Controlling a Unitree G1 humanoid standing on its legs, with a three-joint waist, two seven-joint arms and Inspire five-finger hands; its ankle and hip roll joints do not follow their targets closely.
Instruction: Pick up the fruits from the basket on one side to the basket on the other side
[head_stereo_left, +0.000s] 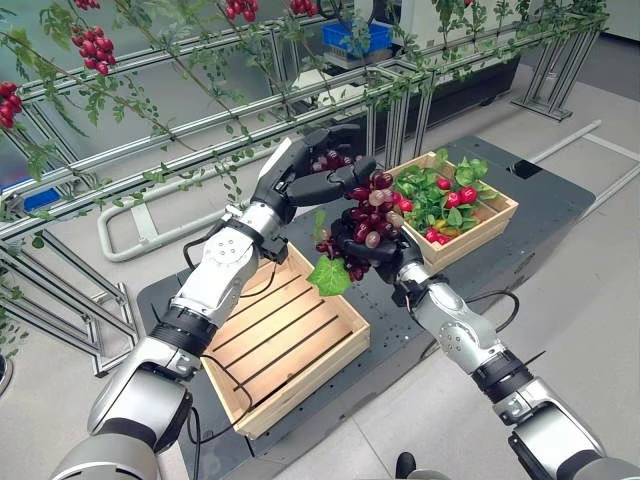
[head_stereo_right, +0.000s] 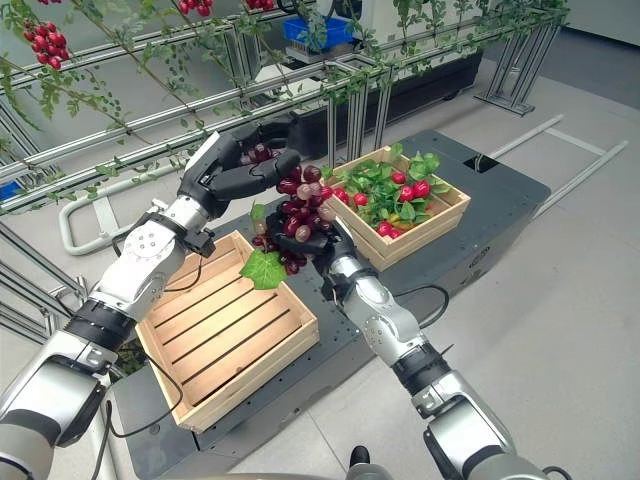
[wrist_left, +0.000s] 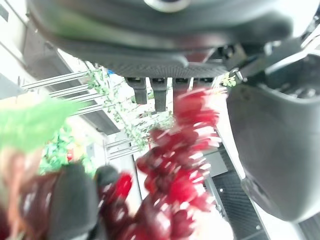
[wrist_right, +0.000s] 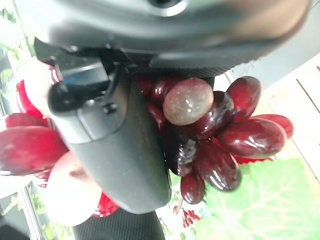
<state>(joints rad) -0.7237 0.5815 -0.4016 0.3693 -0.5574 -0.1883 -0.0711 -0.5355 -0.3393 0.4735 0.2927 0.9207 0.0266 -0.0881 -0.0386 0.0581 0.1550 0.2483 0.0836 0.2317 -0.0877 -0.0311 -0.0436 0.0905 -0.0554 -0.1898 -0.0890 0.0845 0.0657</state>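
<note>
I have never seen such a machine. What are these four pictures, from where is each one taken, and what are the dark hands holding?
This is a humanoid robot with two silver-grey arms and dark hands. The two wide pictures come from a stereo camera on its head, looking down. The two close pictures come from cameras on its wrists, looking along each hand.

On a dark platform stand two wooden crates that serve as baskets. The near basket holds no fruit. The far basket holds red fruits with green leaves.

Between the baskets, both hands meet at a bunch of dark red grapes with a green leaf. The right hand has its fingers curled round the bunch from below. The left hand closes on its top. The grapes hang in the air, above neither basket.

Behind stands a metal frame with vines and more red fruit.
</note>
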